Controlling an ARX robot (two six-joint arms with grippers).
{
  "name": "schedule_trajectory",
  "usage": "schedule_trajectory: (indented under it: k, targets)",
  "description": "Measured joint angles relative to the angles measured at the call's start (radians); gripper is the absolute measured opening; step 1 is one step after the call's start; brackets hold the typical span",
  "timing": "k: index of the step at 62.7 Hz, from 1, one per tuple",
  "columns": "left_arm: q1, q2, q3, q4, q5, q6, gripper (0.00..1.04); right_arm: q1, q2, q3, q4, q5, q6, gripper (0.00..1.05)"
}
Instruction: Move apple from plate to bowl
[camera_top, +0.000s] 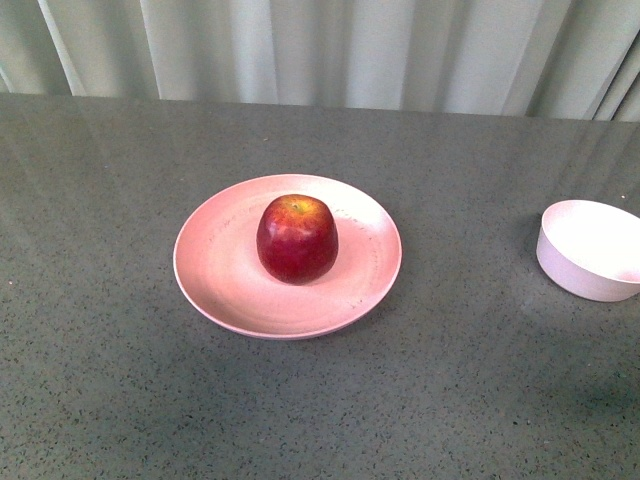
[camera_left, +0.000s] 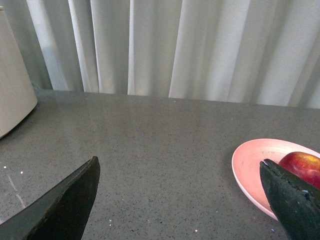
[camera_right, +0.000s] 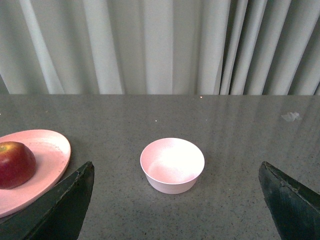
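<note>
A dark red apple (camera_top: 297, 239) with a yellow-orange top stands upright in the middle of the wide pink plate (camera_top: 215, 260) at the table's centre. The small pale bowl (camera_top: 590, 249) stands empty at the right edge of the front view. Neither arm shows in the front view. My left gripper (camera_left: 179, 170) is open over bare table, with the plate (camera_left: 252, 162) and the apple (camera_left: 301, 165) just beyond one of its fingers (camera_left: 292, 197). My right gripper (camera_right: 175, 172) is open, the bowl (camera_right: 172, 165) lying ahead between its fingers, with the apple (camera_right: 15, 164) and the plate (camera_right: 47, 152) off to one side.
The grey speckled table (camera_top: 450, 400) runs back to a pale curtain (camera_top: 330, 50). A large off-white rounded object (camera_left: 12, 95) stands on the table at the edge of the left wrist view.
</note>
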Motion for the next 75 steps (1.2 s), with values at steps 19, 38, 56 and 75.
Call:
schedule_trajectory:
  k: [19, 38, 56, 75]
  targets:
    - [0.000, 0.000, 0.000, 0.000, 0.000, 0.000, 0.96, -0.255, 0.628, 0.213, 0.019, -0.399, -0.229, 0.96]
    - [0.000, 0.000, 0.000, 0.000, 0.000, 0.000, 0.96, -0.290, 1.563, 0.567, 0.438, -0.269, -0.282, 0.96]
    - [0.000, 0.000, 0.000, 0.000, 0.000, 0.000, 0.96, -0.260, 1.829, 0.753, 0.380, -0.243, -0.165, 0.96]
    - [0.000, 0.000, 0.000, 0.000, 0.000, 0.000, 0.96, -0.207, 1.904, 0.826, 0.364, -0.201, -0.041, 0.96]
